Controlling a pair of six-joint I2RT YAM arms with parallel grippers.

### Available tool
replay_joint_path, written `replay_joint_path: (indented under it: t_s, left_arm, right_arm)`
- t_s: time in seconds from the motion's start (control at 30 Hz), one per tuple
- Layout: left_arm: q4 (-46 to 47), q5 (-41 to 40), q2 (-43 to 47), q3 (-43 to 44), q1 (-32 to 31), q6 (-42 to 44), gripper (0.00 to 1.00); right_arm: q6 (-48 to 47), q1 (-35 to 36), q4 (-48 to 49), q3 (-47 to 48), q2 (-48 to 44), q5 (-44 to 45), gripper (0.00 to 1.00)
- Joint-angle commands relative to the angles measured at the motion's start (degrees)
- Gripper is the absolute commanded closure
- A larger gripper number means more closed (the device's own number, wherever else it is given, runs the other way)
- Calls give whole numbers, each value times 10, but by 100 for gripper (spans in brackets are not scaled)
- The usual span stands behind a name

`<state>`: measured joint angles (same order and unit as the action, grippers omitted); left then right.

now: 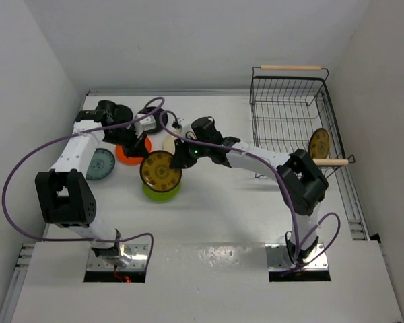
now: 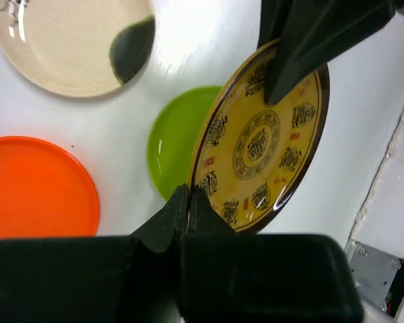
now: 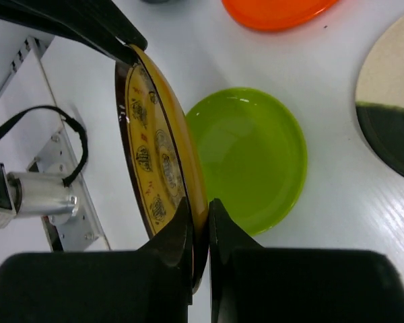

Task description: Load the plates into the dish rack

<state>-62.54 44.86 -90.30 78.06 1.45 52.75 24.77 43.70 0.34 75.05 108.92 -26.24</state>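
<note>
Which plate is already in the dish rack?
The brown-gold plate standing upright in the dish rack; the other brown-gold plate is held aloft.

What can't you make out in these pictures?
- Lime green plate: in the top view, mostly covered by the held patterned plate.
- Cream plate: cut off by the frame edge in both wrist views; the right arm hides most of it from above.
- Second patterned plate in the dish rack: too small in the top view to tell which slot holds it.
</note>
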Motion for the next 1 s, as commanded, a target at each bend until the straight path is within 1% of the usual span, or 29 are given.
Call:
replay_joint_path:
  t_s: [0.0, 0.03, 0.07, 0.1, 0.13, 0.17, 0.2, 0.23, 0.27, 0.3, 0.33, 0.37, 0.4, 0.47, 0.5, 0.53, 0.57, 0.6, 0.63, 0.67, 0.7, 0.77, 0.8, 0.87, 0.9, 0.97]
  left_arm:
    - [35, 30, 17, 37, -4, -65, 100]
    - [50, 1, 17, 37, -4, -96, 99]
    - [77, -20, 17, 54, -4, -126, 89]
    - [87, -68, 12, 63, -4, -176, 60]
    - [95, -93, 12, 73, -4, -199, 48]
    - [115, -120, 12, 83, 3, -223, 34]
    - [126, -148, 12, 107, 13, -275, 19]
    - [135, -205, 12, 119, 19, -298, 0]
    - [151, -234, 12, 145, 25, -318, 0]
    - [156, -256, 17, 157, 34, -335, 0]
    - [156, -287, 17, 168, 58, -364, 0]
    - [165, -301, 17, 177, 71, -376, 0]
    - [172, -309, 17, 184, 84, -385, 0]
    - [184, -334, 17, 184, 121, -419, 0]
    - [192, -334, 17, 179, 149, -441, 0]
    - [192, -342, 17, 174, 163, -452, 0]
    - [197, -342, 17, 167, 179, -457, 0]
    - [197, -334, 17, 149, 193, -457, 0]
    - [197, -329, 17, 136, 218, -447, 0]
    - [205, -334, 17, 121, 227, -434, 0]
    - [211, -354, 17, 88, 232, -424, 0]
    - [211, -423, 2, 61, 232, -417, 0]
    - [211, -445, -4, 38, 238, -412, 0]
    - [217, -476, -10, 15, 238, -404, 1]
    - [224, -497, -18, 4, 244, -398, 1]
    - [243, -514, -18, -26, 250, -392, 1]
  right_arm:
    - [18, 2, 32, 29, -12, 28, 100]
    - [16, -4, 26, 30, -19, 50, 100]
    - [12, -5, 19, 30, -27, 79, 100]
    - [-1, -12, 3, 32, -54, 96, 100]
    - [-6, -16, -23, 43, -63, 138, 100]
    - [-23, -34, -39, 60, -83, 162, 100]
    - [-29, -44, -53, 80, -112, 220, 100]
    - [-35, -50, -98, 91, -121, 238, 100]
    - [-55, -83, -112, 124, -142, 286, 100]
    - [-60, -97, -124, 135, -153, 302, 100]
    - [-68, -108, -160, 146, -170, 316, 100]
    - [-88, -154, -171, 175, -186, 327, 100]
    - [-96, -169, -196, 184, -193, 358, 100]
    - [-144, -239, -250, 216, -210, 391, 100]
    - [-154, -257, -270, 228, -209, 414, 100]
    - [-175, -293, -309, 248, -203, 441, 100]
    - [-201, -325, -348, 265, -194, 456, 100]
    - [-213, -351, -364, 268, -189, 491, 100]
    - [-241, -361, -402, 273, -174, 527, 100]
    - [-273, -390, -412, 273, -168, 542, 100]
    - [-282, -396, -421, 267, -155, 583, 100]
    - [-308, -410, -409, 241, -145, 597, 100]
    - [-311, -426, -399, 203, -145, 606, 100]
    - [-313, -433, -399, 194, -134, 620, 100]
    - [-317, -451, -403, 192, -120, 634, 100]
    - [-326, -456, -398, 182, -101, 644, 100]
